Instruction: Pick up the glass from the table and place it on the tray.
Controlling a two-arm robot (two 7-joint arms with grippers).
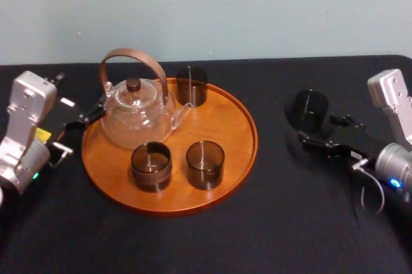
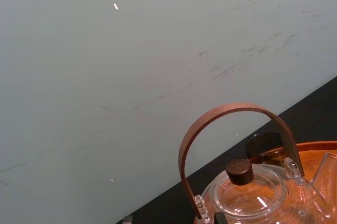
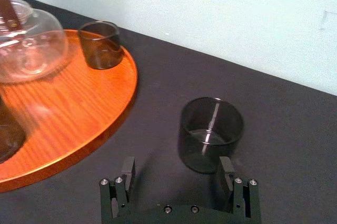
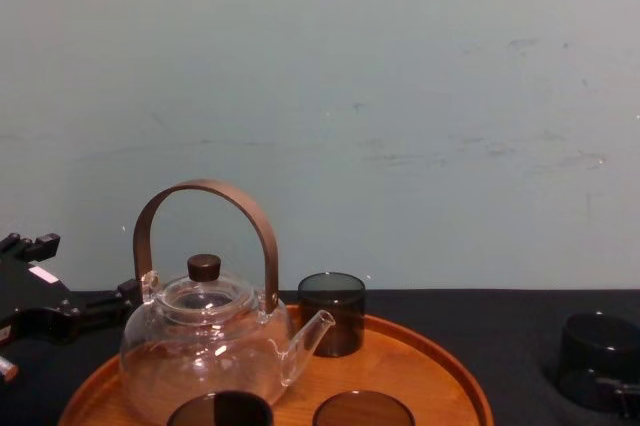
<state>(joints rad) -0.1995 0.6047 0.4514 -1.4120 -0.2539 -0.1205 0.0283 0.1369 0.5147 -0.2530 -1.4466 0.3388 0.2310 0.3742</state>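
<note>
My right fingers [image 3: 226,170] are closest, low over the black desk [image 1: 257,235] on my right side. They are spread wide and hold nothing. The glass [image 3: 210,132] stands on the desk just past their tips. It is dark and see-through, and it stands upright. It sits nearer to one finger than the other, not in the middle of the gap. I cannot tell if that finger touches it.

The glass is not on the tray [image 1: 225,116]. The tray is big, round and orange-brown. It lies to the left of the glass, near it but apart, with bare desk between them.

On the tray stands a clear teapot [image 1: 136,118] with a bent brown handle. Three other glasses [image 1: 151,166] are on the tray as well. Two stand side by side at the front, and one stands at the back, near the spout.

My left fingers [image 1: 87,118] are by the tray's left rim, close to the teapot. They are spread apart and hold nothing.
</note>
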